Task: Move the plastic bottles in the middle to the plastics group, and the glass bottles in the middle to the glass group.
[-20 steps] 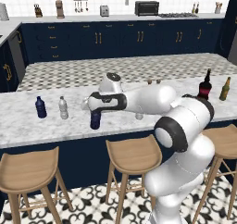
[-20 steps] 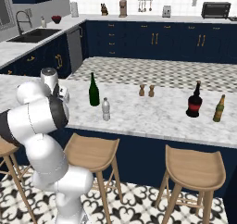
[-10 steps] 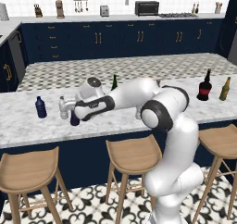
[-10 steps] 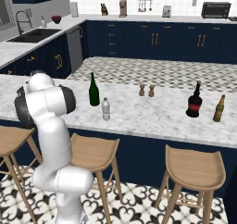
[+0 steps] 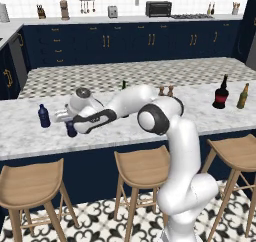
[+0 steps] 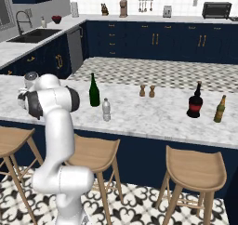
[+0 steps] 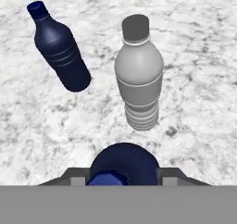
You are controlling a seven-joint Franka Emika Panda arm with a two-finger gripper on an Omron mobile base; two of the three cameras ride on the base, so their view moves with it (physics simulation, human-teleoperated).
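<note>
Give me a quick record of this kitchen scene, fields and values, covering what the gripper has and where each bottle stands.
gripper: shut on navy bottle, carried at the counter's left end
plastics group: navy plastic bottle and clear-whitish plastic bottle, upright, apart, just ahead of the gripper
middle of counter: tall green glass bottle with a small clear-whitish bottle beside it
glass group: red-labelled dark bottle and slim amber bottle, right end
counter: white marble

Navy cabinets (image 5: 125,41) line the white-tiled back wall, wooden stools (image 5: 145,163) stand on a patterned floor (image 5: 125,221) before the marble counter (image 5: 30,136), and what looks like a sink (image 6: 35,33) sits far left.
</note>
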